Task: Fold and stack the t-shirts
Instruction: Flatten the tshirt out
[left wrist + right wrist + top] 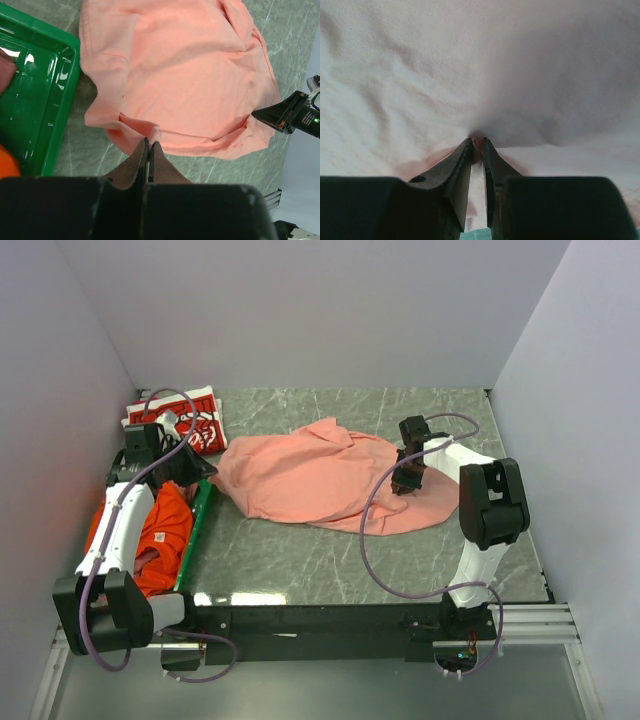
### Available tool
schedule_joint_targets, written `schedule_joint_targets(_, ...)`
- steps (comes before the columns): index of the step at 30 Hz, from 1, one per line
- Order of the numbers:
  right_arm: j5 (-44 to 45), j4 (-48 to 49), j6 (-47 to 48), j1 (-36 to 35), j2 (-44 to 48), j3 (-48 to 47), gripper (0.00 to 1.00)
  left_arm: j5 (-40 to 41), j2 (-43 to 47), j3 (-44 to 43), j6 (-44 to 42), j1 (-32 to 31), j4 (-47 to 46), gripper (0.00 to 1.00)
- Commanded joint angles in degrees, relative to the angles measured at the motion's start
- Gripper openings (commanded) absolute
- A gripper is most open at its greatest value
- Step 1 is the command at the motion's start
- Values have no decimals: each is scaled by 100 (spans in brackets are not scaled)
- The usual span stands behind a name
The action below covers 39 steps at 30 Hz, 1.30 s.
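The salmon-pink t-shirt (320,480) lies spread and rumpled on the marble table. My left gripper (207,472) is shut on its left hem; in the left wrist view the gripper (149,143) pinches a small fold of the shirt (185,75). My right gripper (408,480) is shut on a pinch of the shirt's right part, which fills the right wrist view (480,65) around the gripper (477,142). The red Coca-Cola t-shirt (178,418) lies folded at the back left. The orange t-shirt (165,530) lies in the crate. A mauve patch (4,67) shows at the crate's edge.
The green plastic crate (198,525) stands at the table's left edge, beside my left arm; it also shows in the left wrist view (40,100). White walls close in the back and both sides. Bare marble lies in front of the pink shirt (300,560).
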<state>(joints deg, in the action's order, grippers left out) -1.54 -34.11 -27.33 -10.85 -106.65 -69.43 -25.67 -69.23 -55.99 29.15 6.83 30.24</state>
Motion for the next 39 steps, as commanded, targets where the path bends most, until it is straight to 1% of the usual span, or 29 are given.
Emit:
schedule_joint_targets(1,75,-8,26,4,126,-150,21,-122,-55,-149,-120,20,-88,0)
schedule_joint_targets(2,118,-17,52,13,171,-159,19,-131,-64,-141,-111,20,-97,0)
schedule_joint_targets(3,145,-69,61,4,223,-167,15,-131,-64,-141,-111,20,-115,0)
schedule_joint_targets(5,145,-113,105,13,381,-220,12,-140,-64,-123,-76,29,-141,0)
schedule_joint_targets(8,356,-333,140,13,601,-369,6,-105,-73,-123,-32,29,-194,0)
schedule_joint_targets(9,426,-429,158,22,671,-404,0,-87,-73,-123,-14,20,-203,0)
schedule_joint_targets(14,471,-755,272,118,1190,-729,0,220,-125,-272,196,20,-308,0)
schedule_joint_targets(16,444,-887,316,197,1400,-861,0,457,-169,-351,389,20,-343,0)
schedule_joint_targets(19,383,-1106,413,355,1611,-1230,0,694,-248,-562,609,20,-466,1)
schedule_joint_targets(25,277,-1326,685,750,1744,-2170,0,783,-766,-1466,627,-6,-641,1)
schedule_joint_targets(27,172,-1353,712,979,1683,-2671,0,827,-1090,-1941,636,-41,-695,1)
schedule_joint_targets(28,172,-1362,712,1041,1570,-2864,0,836,-1214,-2316,645,-50,-764,1)
schedule_joint_targets(29,172,-1379,712,1215,1481,-3318,0,836,-1346,-2520,662,-68,-826,1)
schedule_joint_targets(30,-20,-1449,712,1278,1376,-3601,0,827,-1643,-2731,689,-120,-879,1)
schedule_joint_targets(31,-56,-1493,694,1322,1140,-3891,0,801,-1820,-3212,724,-164,-932,1)
schedule_joint_targets(32,-92,-1546,685,1427,1007,-4521,0,748,-2196,-3495,733,-217,-1028,1)
schedule_joint_targets(33,-153,-1642,677,1463,727,-4875,0,722,-2400,-3803,733,-339,-1037,1)
schedule_joint_targets(34,-188,-1686,650,1507,577,-5218,0,695,-2611,-4476,724,-410,-1029,1)
schedule_joint_targets(35,-215,-1739,633,1585,445,-5917,0,591,-3057,-4865,715,-515,-994,1)
schedule_joint_targets(36,-241,-1748,598,1630,313,-6246,0,555,-3279,-5252,715,-560,-950,1)
schedule_joint_targets(37,-285,-1705,510,1674,138,-6528,0,485,-3490,-6022,750,-595,-915,1)
schedule_joint_targets(38,-303,-1635,483,1709,92,-6914,0,432,-3857,-6386,785,-604,-915,0)
schedule_joint_targets(39,-320,-1338,466,1770,109,-6970,0,275,-4000,-6712,829,-630,-958,1)
